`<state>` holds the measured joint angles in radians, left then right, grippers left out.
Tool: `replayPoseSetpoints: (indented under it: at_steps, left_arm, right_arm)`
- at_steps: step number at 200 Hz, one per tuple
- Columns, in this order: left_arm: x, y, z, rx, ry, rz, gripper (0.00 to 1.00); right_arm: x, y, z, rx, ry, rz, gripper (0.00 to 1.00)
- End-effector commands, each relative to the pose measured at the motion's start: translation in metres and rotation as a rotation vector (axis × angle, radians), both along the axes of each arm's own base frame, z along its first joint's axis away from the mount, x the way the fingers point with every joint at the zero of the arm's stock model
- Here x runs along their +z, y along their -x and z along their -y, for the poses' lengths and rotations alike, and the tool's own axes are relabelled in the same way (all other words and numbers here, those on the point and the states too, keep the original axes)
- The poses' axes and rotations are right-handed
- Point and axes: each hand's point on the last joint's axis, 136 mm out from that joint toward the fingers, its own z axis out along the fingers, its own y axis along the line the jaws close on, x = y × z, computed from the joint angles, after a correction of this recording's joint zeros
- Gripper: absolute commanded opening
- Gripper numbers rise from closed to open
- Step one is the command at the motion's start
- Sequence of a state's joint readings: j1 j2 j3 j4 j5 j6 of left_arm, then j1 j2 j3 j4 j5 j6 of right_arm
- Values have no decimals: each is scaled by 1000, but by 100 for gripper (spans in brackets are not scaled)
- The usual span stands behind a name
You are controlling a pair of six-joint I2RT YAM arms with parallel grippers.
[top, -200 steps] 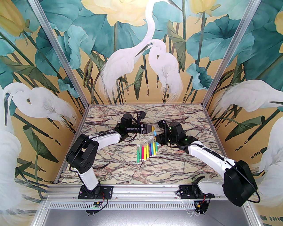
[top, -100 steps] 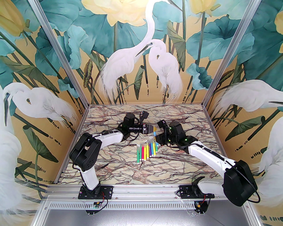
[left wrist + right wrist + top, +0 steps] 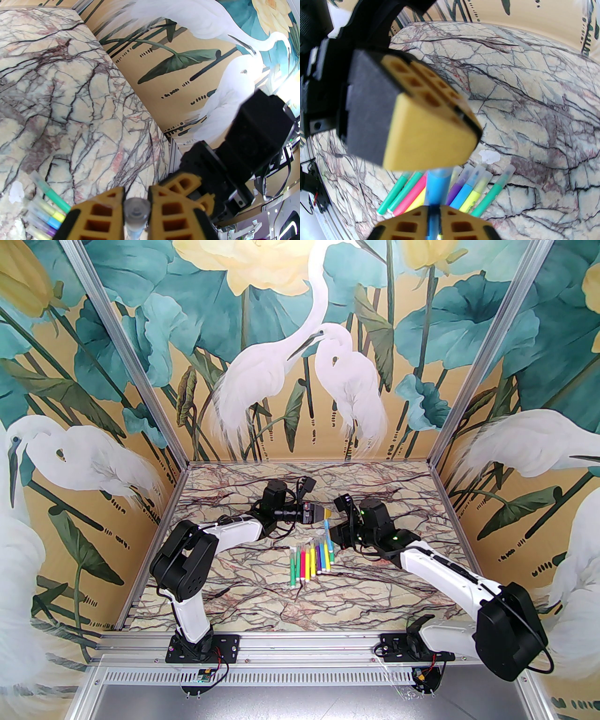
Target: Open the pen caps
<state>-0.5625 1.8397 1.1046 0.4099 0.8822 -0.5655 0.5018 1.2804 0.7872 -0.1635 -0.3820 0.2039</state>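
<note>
I see the marble table with both arms meeting just beyond a row of pens, which lie side by side at mid-table, their clear caps on and pointing to the far side. My right gripper is clamped on the body of a blue pen, held above the row's far right end. My left gripper is closed on that pen's clear cap, pinched between its yellow fingers; whether it is still seated I cannot tell.
</note>
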Motion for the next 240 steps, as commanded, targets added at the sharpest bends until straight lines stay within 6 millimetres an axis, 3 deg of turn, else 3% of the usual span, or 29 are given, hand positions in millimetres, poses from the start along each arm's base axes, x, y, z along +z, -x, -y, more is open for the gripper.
replayPoseSetpoints:
  at_steps: [1, 25, 57, 130, 164, 240]
  left_arm:
    - [15, 2, 5, -30, 32, 19, 7]
    - [21, 2, 4, -25, 37, 23, 1]
    - [26, -4, 2, 19, 35, 27, 0]
    - [38, -18, -8, 123, 16, 48, 0]
    - [37, -41, -29, 237, -13, 24, 0]
    - [54, -79, -85, 388, -29, 3, 0]
  right_arm:
    - [-2, -2, 2, -19, -14, 9, 44]
    - [-11, -3, -1, -12, -22, -14, 49]
    - [-17, -5, -9, 1, -60, -28, 47]
    - [-15, -10, -17, 22, -95, -17, 16]
    - [-17, -6, -15, 43, -70, -13, 0]
    - [-28, 14, -15, 153, 33, -11, 0]
